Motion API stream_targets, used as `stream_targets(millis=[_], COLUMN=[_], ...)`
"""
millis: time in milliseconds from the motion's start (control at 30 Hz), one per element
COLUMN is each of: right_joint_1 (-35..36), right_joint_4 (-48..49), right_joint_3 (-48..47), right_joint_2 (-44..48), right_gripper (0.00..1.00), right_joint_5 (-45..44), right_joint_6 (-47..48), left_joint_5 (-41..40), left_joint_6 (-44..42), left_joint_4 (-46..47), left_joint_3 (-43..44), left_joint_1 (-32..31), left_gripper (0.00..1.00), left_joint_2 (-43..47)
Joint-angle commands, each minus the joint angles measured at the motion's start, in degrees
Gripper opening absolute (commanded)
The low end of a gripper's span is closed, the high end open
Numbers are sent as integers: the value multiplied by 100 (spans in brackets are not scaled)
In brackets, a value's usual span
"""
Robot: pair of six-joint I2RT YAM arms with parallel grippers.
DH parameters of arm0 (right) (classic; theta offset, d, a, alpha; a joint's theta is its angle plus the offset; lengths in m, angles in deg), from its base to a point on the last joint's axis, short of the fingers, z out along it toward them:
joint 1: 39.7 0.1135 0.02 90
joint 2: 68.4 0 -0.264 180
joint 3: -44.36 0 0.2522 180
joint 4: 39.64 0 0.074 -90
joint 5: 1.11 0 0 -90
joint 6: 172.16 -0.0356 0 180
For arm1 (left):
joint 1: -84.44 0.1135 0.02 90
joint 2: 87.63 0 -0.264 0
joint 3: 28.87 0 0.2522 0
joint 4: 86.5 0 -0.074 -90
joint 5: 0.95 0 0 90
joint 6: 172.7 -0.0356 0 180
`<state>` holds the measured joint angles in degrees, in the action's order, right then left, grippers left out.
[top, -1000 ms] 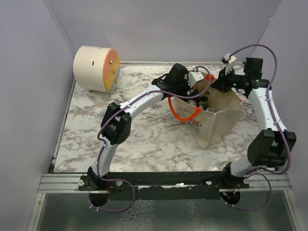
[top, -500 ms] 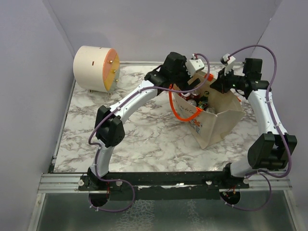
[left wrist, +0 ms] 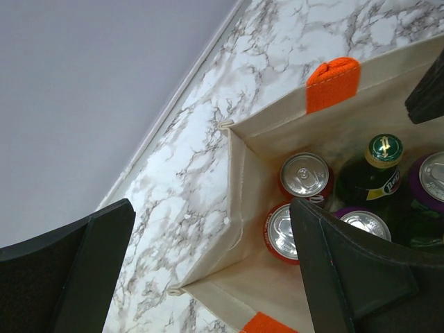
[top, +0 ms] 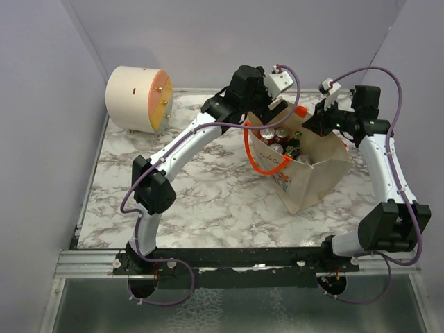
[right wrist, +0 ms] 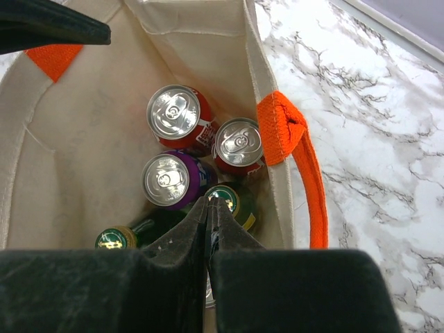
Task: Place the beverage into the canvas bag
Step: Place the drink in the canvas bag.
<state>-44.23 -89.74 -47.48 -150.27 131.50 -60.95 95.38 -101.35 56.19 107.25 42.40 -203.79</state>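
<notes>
- The canvas bag (top: 316, 177) stands open on the counter (top: 208, 187), with the beverages (right wrist: 173, 111) upright inside.
- The right end effector (right wrist: 208, 208), pressed together, is empty above the bag's opening and should hold steady.
- The left end effector (left wrist: 214, 225), spread and empty, should lift straight clear.

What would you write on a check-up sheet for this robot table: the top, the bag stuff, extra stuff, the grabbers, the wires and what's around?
Surface: white marble table with grey veins.
Job's things: canvas bag stands open, right of centre; cans and a green bottle stand upright inside.
Clutter: cream drum with an orange face, far-left corner.
Grippers: left gripper open and empty above the bag; right gripper shut and empty over the bag's opening.
Cables: purple cables loop over both arms.
Surroundings: plain lilac walls; metal rail at the near edge.
</notes>
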Motion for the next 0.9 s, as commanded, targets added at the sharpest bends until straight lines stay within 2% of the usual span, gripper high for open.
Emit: stream_targets(millis=[0, 200, 433, 633, 767, 867], right_joint_1=[32, 32, 32, 61, 145, 242], right_joint_4=[55, -28, -16, -49, 0, 57], right_joint_3=[117, 190, 231, 16, -179, -350], right_joint_2=[221, 327, 368, 237, 136, 48], right_gripper=[2, 2, 2, 2, 7, 13], right_joint_5=[-155, -186, -227, -215, -302, -388], right_joint_6=[-18, 44, 69, 133, 145, 148], left_joint_5=[-428, 226, 1097, 1505, 1634, 1736], left_joint_6=[-108, -56, -66, -110, -128, -147], left_joint_4=[-96, -499, -1231, -1320, -1366, -1391], left_joint_3=[-104, 126, 858, 921, 918, 921], left_joint_1=[100, 365, 541, 589, 618, 630], left_gripper=[94, 82, 75, 71, 67, 58], left_joint_2=[231, -5, -535, -640, -707, -769])
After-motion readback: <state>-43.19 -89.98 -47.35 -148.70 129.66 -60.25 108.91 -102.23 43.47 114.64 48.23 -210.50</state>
